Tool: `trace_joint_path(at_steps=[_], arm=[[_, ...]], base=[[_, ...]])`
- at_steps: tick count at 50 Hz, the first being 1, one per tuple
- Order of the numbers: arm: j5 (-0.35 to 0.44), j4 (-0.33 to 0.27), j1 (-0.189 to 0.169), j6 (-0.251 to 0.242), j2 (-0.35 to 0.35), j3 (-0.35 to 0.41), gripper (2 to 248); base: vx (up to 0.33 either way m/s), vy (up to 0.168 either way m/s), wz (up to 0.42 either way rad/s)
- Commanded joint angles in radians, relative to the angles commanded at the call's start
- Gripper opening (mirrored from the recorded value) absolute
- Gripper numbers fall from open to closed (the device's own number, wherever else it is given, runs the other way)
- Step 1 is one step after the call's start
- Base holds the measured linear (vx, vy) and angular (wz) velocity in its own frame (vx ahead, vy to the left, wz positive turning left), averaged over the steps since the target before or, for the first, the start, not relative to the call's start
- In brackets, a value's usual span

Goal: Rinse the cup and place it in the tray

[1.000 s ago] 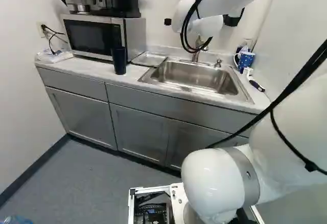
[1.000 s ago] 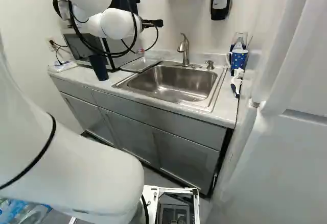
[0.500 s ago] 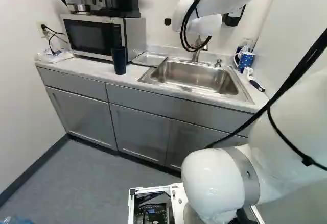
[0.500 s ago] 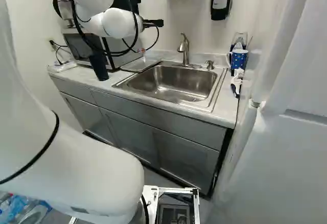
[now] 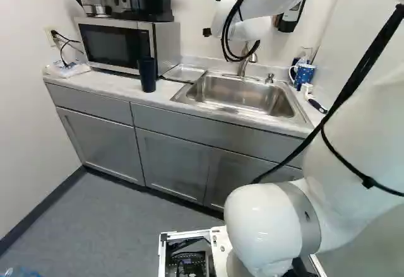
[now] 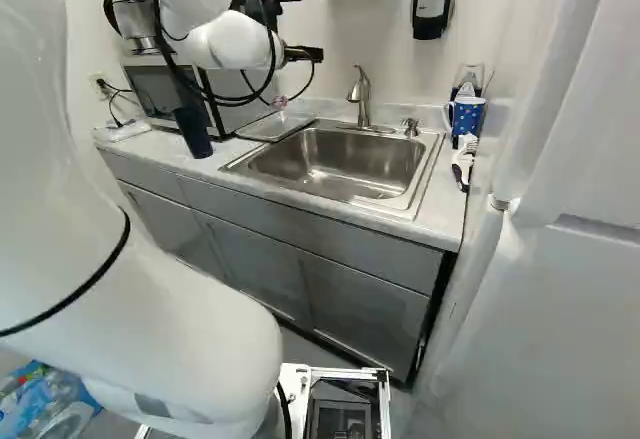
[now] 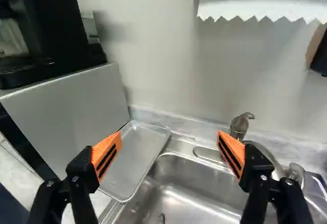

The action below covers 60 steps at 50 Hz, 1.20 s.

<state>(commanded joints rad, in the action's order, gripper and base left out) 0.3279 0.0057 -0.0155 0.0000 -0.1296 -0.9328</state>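
The sink lies beside the tray, which holds nothing, and the dark cup stands upright near them, its inside hidden. The gripper is wide open, nothing between its fingers; it should probably approach level and straddle the cup squarely before closing, lest it tip.

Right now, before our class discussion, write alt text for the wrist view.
An open, empty black gripper with orange pads faces a shallow metal tray beside a steel sink with a faucet. A microwave stands on the tray's other side; paper towel hangs ahead, near the wall.
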Motion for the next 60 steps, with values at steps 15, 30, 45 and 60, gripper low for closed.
trace_joint_path(at_steps=[15, 30, 45, 60], arm=[[-0.074, 0.006, -0.022, 0.0, 0.048, -0.073, 247], [-0.156, 0.009, -0.049, 0.0, 0.105, -0.133, 247], [-0.17, 0.018, -0.077, 0.0, 0.17, -0.198, 247], [-0.198, 0.028, -0.104, 0.0, 0.237, -0.268, 247]], base=[[0.0, 0.0, 0.0], [0.0, 0.0, 0.0], [0.0, 0.0, 0.0], [0.0, 0.0, 0.0]])
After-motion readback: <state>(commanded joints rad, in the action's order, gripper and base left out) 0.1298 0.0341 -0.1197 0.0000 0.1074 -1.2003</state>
